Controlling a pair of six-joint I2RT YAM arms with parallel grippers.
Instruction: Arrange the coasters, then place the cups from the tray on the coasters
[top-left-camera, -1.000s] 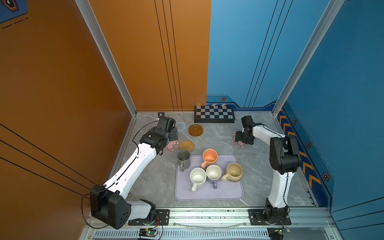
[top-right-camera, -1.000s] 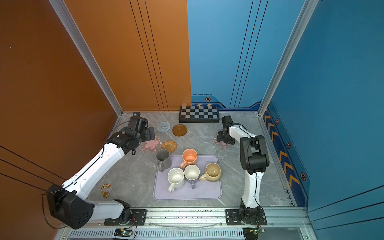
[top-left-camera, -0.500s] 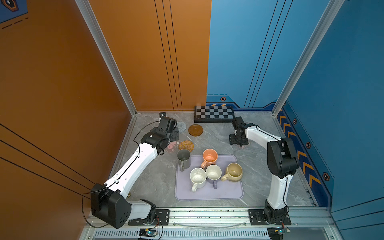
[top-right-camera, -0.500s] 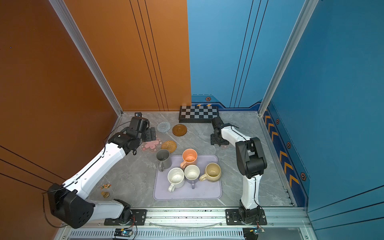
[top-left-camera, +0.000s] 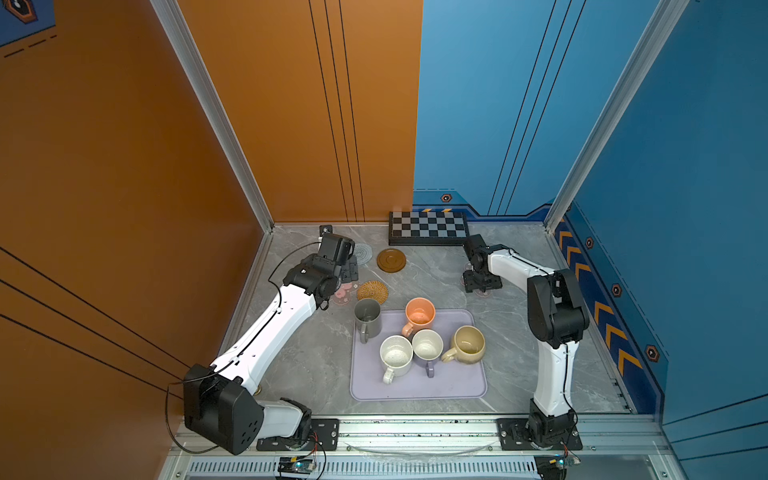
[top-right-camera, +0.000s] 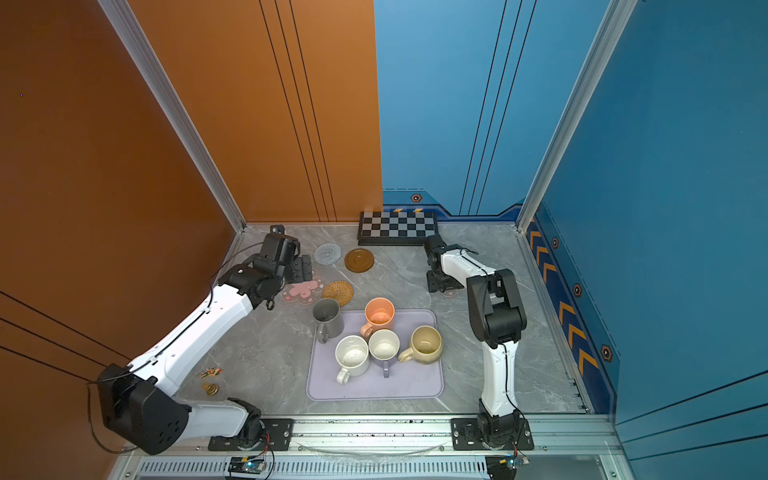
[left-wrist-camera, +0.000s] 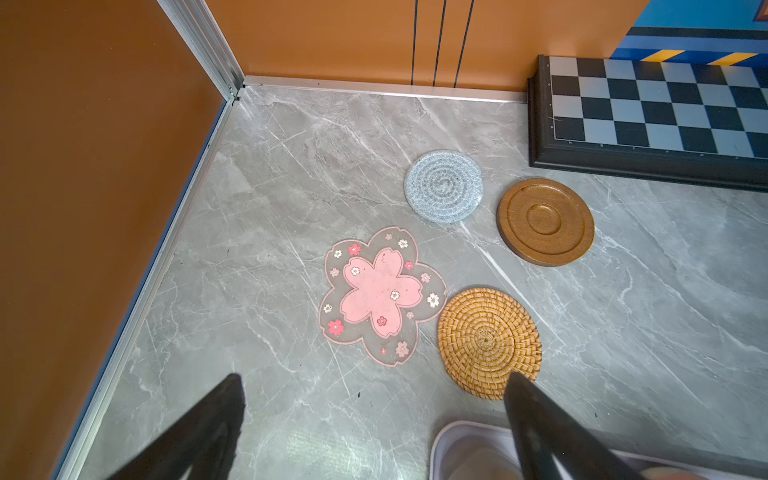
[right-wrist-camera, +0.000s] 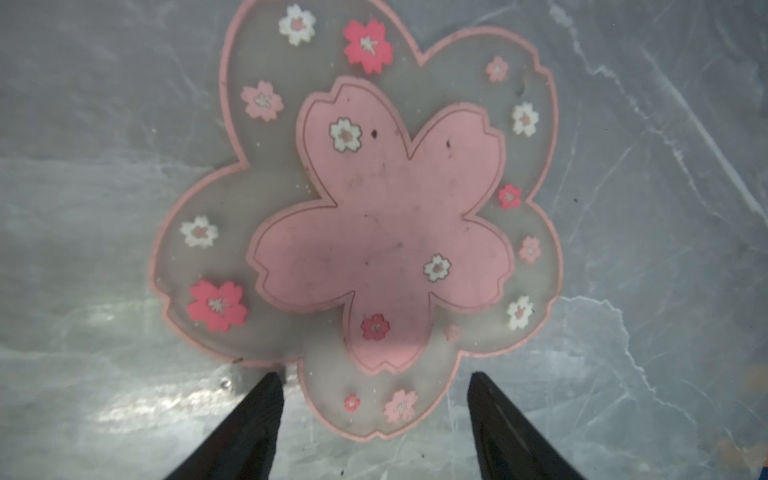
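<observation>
Coaster (right-wrist-camera: 374, 232), flowered, lies flat at one o'clock from the tray (top-left-camera: 415, 388). The right gripper (right-wrist-camera: 372, 374) sits part-open astride one petal (nothing pinched). Left gripper (left-wrist-camera: 374, 375) gapes wide and empty near the other coasters (left-wrist-camera: 442, 185) at eleven o'clock. The cups (top-left-camera: 426, 345) cluster on the tray.

Both top views look steeply down from high above the near edge of the bench (top-left-camera: 428, 274), taking in its whole surface and the tray (top-left-camera: 453, 382); the two overlap almost entirely. The left wrist view looks obliquely from mid height toward the far left corner, sharing the checkerboard (left-wrist-camera: 665, 108) with both. The right wrist view faces straight down, very close above one flower-shaped coaster (right-wrist-camera: 374, 232).
</observation>
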